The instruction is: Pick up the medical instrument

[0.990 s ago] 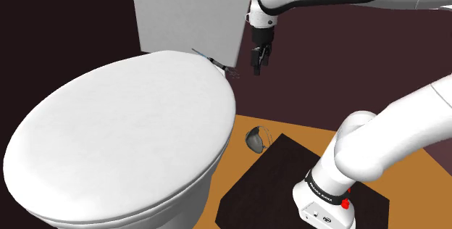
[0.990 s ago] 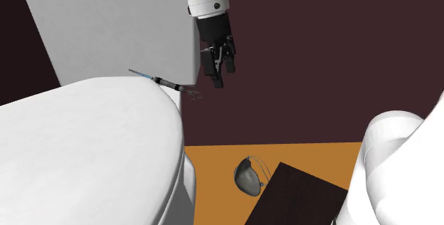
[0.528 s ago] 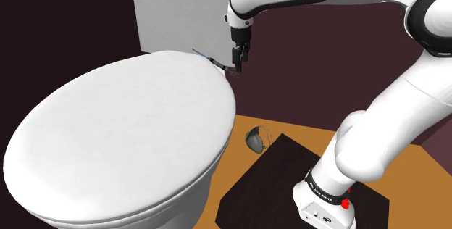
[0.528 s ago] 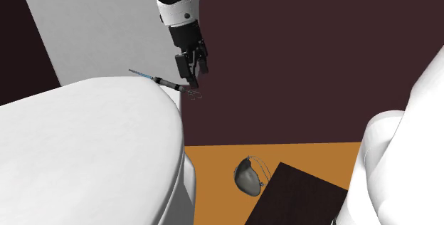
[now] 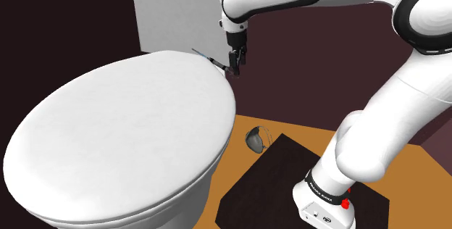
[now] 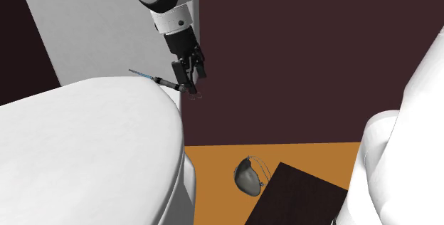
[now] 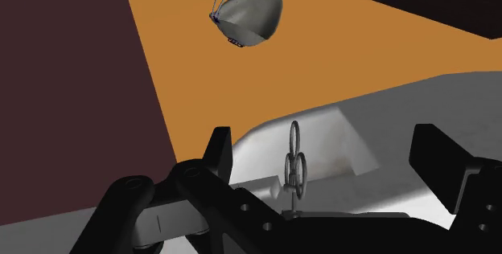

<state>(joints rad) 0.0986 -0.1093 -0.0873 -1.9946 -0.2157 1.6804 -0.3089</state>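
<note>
**Shoulder view:** The gripper (image 5: pixel 234 67) hung at the upper centre of the frame, beside the rear rim of the white toilet lid (image 5: pixel 123 133). The instrument (image 5: pixel 211 59), a thin dark rod with a blue tip, lay across that rim in front of the grey tank (image 5: pixel 188 10). Its dark end jutted past the lid toward the gripper. A grey mask (image 5: pixel 255 139) sat on the orange floor (image 5: pixel 290 127) at lower centre.

**Second exterior view:** At upper centre-left the gripper (image 6: pixel 188 85) was tilted down onto the instrument's (image 6: pixel 160 80) overhanging end. The blue tip pointed to the frame's left, and small ring handles showed just below the gripper. The lid (image 6: pixel 85 152) filled the lower left, and the mask (image 6: pixel 247 177) lay far below on the floor (image 6: pixel 306 156).

**Wrist view:** The fingers (image 7: pixel 219 152) stood spread, one on each side of the instrument's (image 7: pixel 295 160) ring handles and touching neither. The rings sat nearer one finger than the other. The gripper (image 7: pixel 326 144) looked past them to the floor (image 7: pixel 338 59) and the mask (image 7: pixel 251 15).

**Handling:** The instrument looked slender, stiff and light, so lifting it should take little force. Its narrow, smooth body could slip or swivel in a loose pinch. With one end hanging off the lid, a sideways nudge might tip it to the floor. The best hold appeared to be at the ring end, or on the shaft just behind it, closing squarely so both fingers met it together.
</note>
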